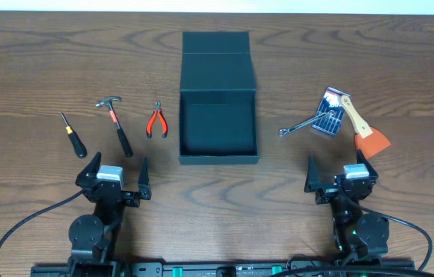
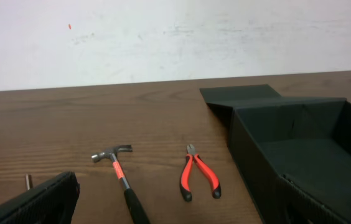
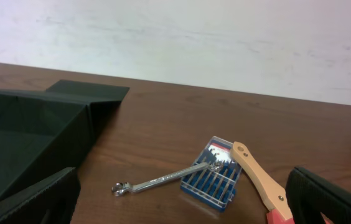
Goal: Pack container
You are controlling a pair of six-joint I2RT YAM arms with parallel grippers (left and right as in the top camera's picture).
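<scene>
Cardboard container, rectangular, lid open

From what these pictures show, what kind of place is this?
Probably a lab or workshop bench: a wooden table before a plain white wall, hand tools such as a hammer and pliers laid out, and an open dark box in the middle.

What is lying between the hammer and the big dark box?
The red-handled pliers lie between the hammer and the container, touching neither. The overhead view shows it best, and the left wrist view shows it too.
</scene>
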